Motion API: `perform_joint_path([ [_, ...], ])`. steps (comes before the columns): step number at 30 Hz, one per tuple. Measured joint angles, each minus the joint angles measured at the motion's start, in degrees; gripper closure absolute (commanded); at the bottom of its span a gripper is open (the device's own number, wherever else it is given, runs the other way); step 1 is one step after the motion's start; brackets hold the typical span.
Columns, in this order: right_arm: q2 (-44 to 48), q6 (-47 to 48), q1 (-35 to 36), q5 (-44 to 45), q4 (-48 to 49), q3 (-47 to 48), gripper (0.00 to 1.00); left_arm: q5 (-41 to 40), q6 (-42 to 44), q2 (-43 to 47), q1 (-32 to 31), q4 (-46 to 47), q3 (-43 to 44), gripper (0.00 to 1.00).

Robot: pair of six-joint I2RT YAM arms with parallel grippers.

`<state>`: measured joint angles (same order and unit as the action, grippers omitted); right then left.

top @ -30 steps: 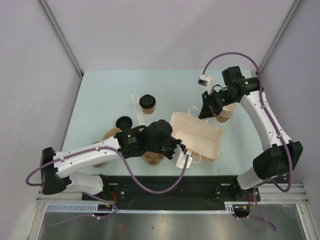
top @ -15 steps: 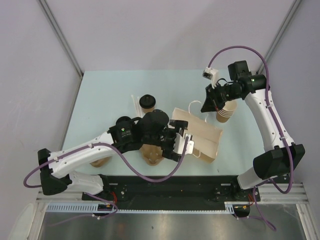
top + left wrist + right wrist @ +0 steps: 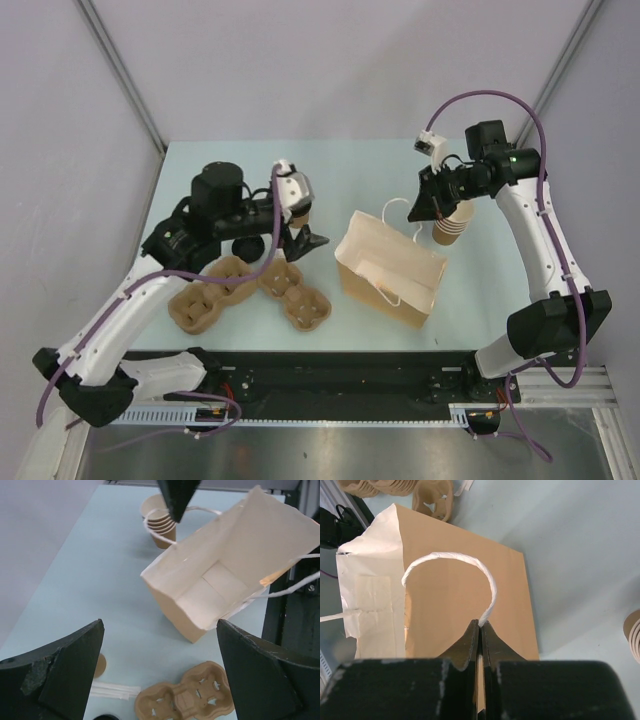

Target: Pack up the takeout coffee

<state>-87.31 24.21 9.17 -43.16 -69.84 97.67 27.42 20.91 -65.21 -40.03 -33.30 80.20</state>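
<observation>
**A:** Where to find the takeout coffee?

**B:** Standing on the pale worktop, far side, left of centre. Mostly hidden behind one finger of the left hand; seen only as a sliver of tan paper wall. Not yet held by that hand, which is spread wide and still moving well above it.

**A:** How to handle?

**B:** Probably light, thin-walled and easy to dent, and liable to spill if tipped. Best gripped gently around the paper wall, below the lid, and kept upright all the way.

**A:** And where to put it?

**B:** Into the brown paper bag, mouth open, well apart from the cup toward the right. Held up on one side by the right hand, clenched on the white twisted handle.

**A:** Anything in the way?

**B:** Pulp carrier trays lying near the route, on the near side. Paper-wrapped straws just beside the cup. Stack of lidless cups beyond the bag, not to be confused with the coffee.
</observation>
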Motion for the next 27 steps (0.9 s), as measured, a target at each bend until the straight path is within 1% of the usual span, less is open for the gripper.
perform_joint_path([
  [2, 0.0, -0.2, -0.3, 0.0, 0.0, 0.0, 0.86, 1.3, -2.0, 1.6, 4.1, 0.1, -1.4, 0.01],
  [5, 0.0, -0.3, -0.5, 0.1, -0.1, 0.4, 0.71, 2.6, -4.4, 2.8, 9.4, -0.3, -4.5, 0.02],
  [6, 0.0, -0.2, -0.6, 0.2, -0.2, 0.7, 0.59, 3.0, -4.9, 2.8, 10.7, -0.5, -5.4, 0.02],
  [8, 0.0, 0.1, -0.9, 0.3, -0.7, 1.8, 0.44, 3.4, -5.8, 2.5, 12.8, -1.4, -7.2, 0.02],
  [9, 0.0, 0.6, -1.3, 0.4, -1.1, 2.6, 0.35, 3.5, -6.0, 2.3, 13.3, -2.0, -7.7, 0.02],
  [11, 0.0, 2.3, -2.4, 0.7, -2.4, 5.3, 0.29, 4.1, -6.4, 1.6, 14.6, -3.7, -8.7, 0.02],
  [12, 0.0, 2.5, -2.6, 0.7, -2.6, 6.0, 0.22, 4.4, -6.5, 1.4, 14.9, -4.3, -8.8, 0.01],
  [15, 0.0, 5.9, -3.4, 1.3, -4.1, 10.6, 0.12, 5.5, -6.7, 1.0, 15.8, -5.4, -9.6, 0.02],
  [19, 0.3, 10.5, -2.2, 3.3, -4.7, 15.7, 0.11, 7.1, -7.1, 1.0, 16.8, -6.4, -10.6, 0.02],
  [22, 0.5, 14.2, 0.0, 5.3, -4.8, 18.2, 0.12, 7.9, -7.5, 1.1, 17.2, -6.8, -11.3, 0.02],
  [27, 1.7, 22.8, 7.6, 7.5, -3.7, 18.6, 0.18, 9.3, -7.9, 1.1, 18.1, -6.9, -12.0, 0.02],
])
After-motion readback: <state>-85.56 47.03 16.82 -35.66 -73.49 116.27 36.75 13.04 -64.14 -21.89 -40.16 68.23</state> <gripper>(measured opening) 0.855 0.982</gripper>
